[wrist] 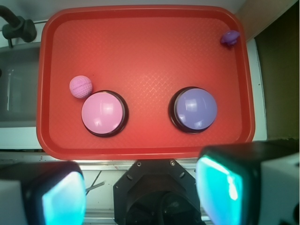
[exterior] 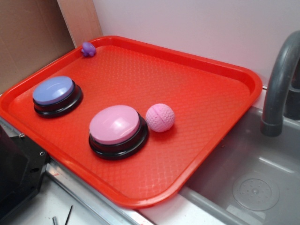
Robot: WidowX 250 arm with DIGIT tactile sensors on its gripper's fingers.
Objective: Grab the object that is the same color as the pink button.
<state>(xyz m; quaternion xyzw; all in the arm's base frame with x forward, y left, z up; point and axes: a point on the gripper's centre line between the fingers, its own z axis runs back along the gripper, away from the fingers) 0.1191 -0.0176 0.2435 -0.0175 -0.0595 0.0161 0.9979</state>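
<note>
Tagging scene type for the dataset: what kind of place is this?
Probably a toy or mock kitchen sink setup on a lab bench: a grey sink basin with a grey faucet, a red tray laid beside it, and cardboard against the wall.

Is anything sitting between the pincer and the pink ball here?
Nothing visible covers the pink ball; it lies open from above. The pink button sits right beside it, on the side nearer the open pincer, which is high over the tray's edge.

A plain white wall (exterior: 187, 23) stands behind, with brown cardboard (exterior: 28, 37) to one side. Beside the counter (exterior: 42, 206) sits a grey sink (exterior: 243, 183) — its curved grey faucet (exterior: 279, 89) arching over.
</note>
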